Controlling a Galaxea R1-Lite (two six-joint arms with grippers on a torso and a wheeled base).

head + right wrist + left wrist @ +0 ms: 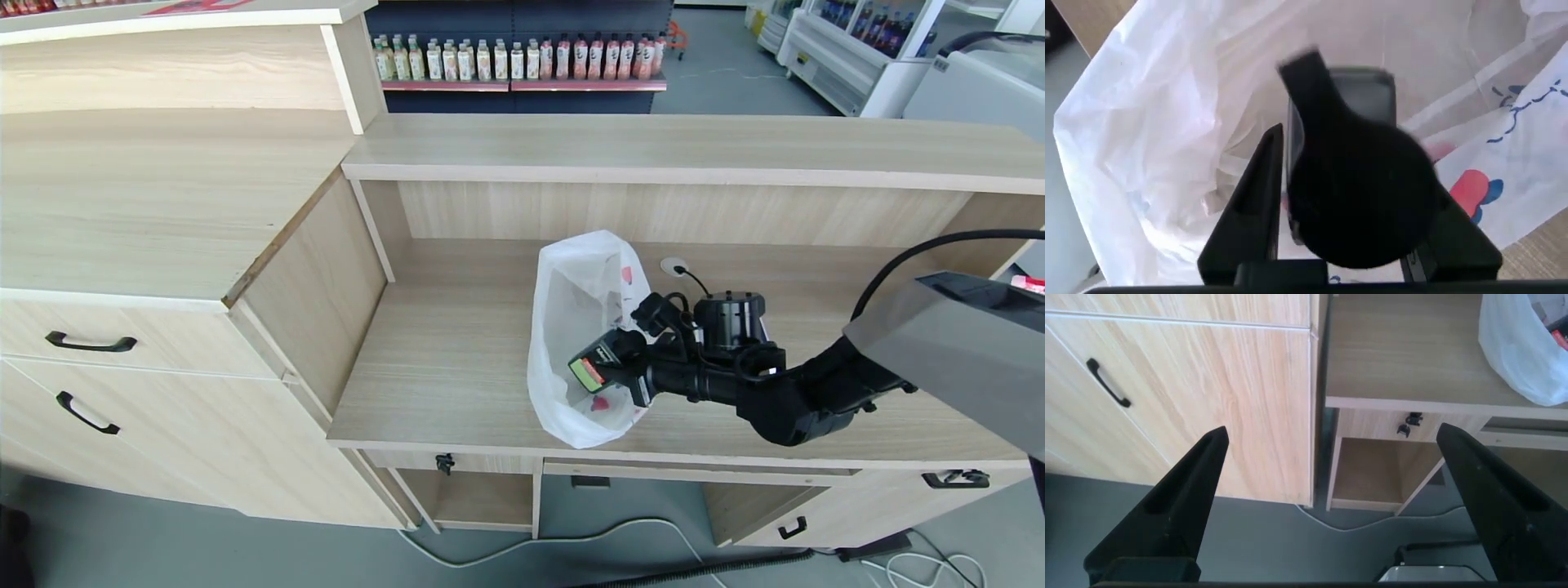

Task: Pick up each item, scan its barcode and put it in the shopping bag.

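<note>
Left gripper (1331,433) hangs low beside the wooden cabinet (1233,384), its fingers spread wide with nothing between them. On the counter (441,367) the white shopping bag (559,310) stands open. At its mouth the right gripper (611,367) clamps a black item (589,372) with a green-and-red label.
</note>
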